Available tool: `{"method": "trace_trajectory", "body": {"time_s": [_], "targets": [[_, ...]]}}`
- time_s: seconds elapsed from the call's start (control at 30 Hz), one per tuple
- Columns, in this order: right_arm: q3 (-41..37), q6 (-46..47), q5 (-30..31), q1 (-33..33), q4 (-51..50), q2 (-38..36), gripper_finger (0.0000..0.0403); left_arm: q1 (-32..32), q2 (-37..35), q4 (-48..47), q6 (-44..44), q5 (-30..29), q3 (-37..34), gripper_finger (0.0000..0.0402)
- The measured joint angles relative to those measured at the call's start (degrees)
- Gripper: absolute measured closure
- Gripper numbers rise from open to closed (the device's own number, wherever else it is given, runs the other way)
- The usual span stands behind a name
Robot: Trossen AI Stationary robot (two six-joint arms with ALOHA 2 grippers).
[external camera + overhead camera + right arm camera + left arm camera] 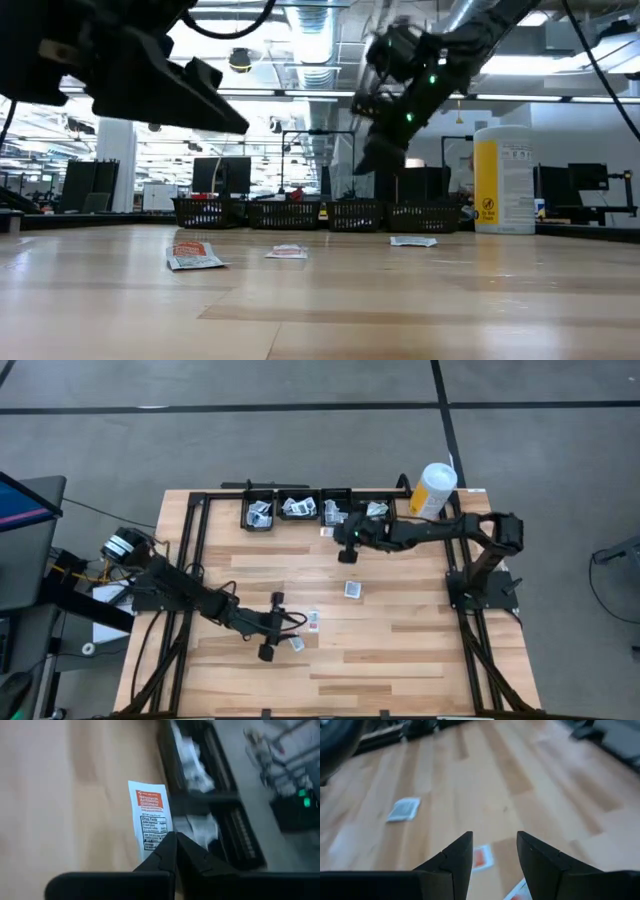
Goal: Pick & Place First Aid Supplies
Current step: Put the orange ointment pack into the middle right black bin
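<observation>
- I've got the right gripper [175, 842] pinched tight on an ointment packet [150, 819], white with an orange header; the wrist view shows the fingertips pressed together on its lower edge.
- From the high view, that right gripper [349, 546] sits in the upper middle of the frame, just below the row of black bins [258, 513] along the table's far edge.
- In the low view it hangs well above the wood, upper middle of the frame, a green light glowing on the wrist.
- The bins already hold white packets; in the right wrist view two compartments with crumpled packets lie just beyond the held one.
- My left gripper [270, 624] is in the lower middle of the high view, fingers spread apart with nothing between them.
- The left wrist view confirms it: two dark fingers [455, 860] open, an orange-and-white packet [481, 857] on the table showing in the gap, another peeking out at the bottom edge.
- A grey-blue printed packet [352, 589] lies alone at mid-table, between the two grippers; the left wrist view catches it at left [403, 809].
- Two more packets rest just right of the left gripper: one [313, 621] and one [296, 644].
- The white-and-yellow canister [433, 490] stands upright at the upper right of the table [400, 650], beside the last bin.
</observation>
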Motion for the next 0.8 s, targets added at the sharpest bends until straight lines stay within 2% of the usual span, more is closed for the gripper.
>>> {"method": "trace_trajectory", "body": {"time_s": [0.13, 0.3, 0.5, 0.63, 0.8], "targets": [[-0.05, 0.89, 0.05, -5.31, 1.88, 1.07, 0.0403, 1.30, -3.36, -6.12, 0.00, -1.61, -0.64, 0.0247], [0.04, 2.87, -0.05, -10.35, 6.25, 3.42, 0.0403, 4.46, -6.42, -6.30, 2.53, -1.63, -4.61, 0.0247], [0.04, 5.98, -0.31, -13.01, 9.53, 5.99, 0.0401, 10.53, -11.18, -6.36, 3.19, -1.64, -9.59, 0.0247], [-0.09, 5.89, -0.24, -13.77, 9.90, 5.90, 0.0380, 14.46, -14.44, -6.07, 3.19, -1.65, -11.34, 0.0247], [-0.07, 5.54, -0.24, -13.69, 9.96, 5.83, 0.0336, 17.25, -17.32, -6.03, 3.19, -1.62, -12.37, 0.0247]]}}
